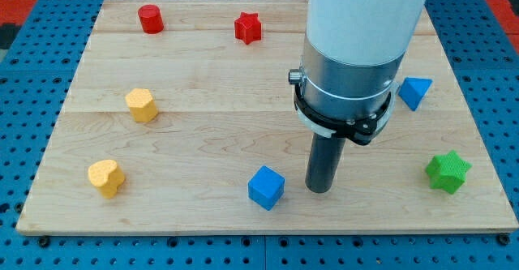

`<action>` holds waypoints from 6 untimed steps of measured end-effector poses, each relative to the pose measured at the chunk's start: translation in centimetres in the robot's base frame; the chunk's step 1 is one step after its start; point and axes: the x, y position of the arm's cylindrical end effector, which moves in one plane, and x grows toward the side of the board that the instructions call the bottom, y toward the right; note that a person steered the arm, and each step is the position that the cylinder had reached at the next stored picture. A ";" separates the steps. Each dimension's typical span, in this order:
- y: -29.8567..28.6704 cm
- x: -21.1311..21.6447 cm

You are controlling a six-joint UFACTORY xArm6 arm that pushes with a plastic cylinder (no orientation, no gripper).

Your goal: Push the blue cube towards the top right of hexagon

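On the wooden counter (203,83), a yellow hexagon block (141,105) sits well up and to the view's left of the blue cube (266,187). The blue cube lies near the counter's bottom edge, and my tip (319,190) rests just beside it on the view's right. There are no fingers, only the rod. To do this well, I judge the tip should swing slightly below the blue cube, then push up-left, aiming just above and right of the hexagon.
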 end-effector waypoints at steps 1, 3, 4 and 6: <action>-0.8 3.6; -2.1 5.1; -5.7 1.6; -15.4 -7.4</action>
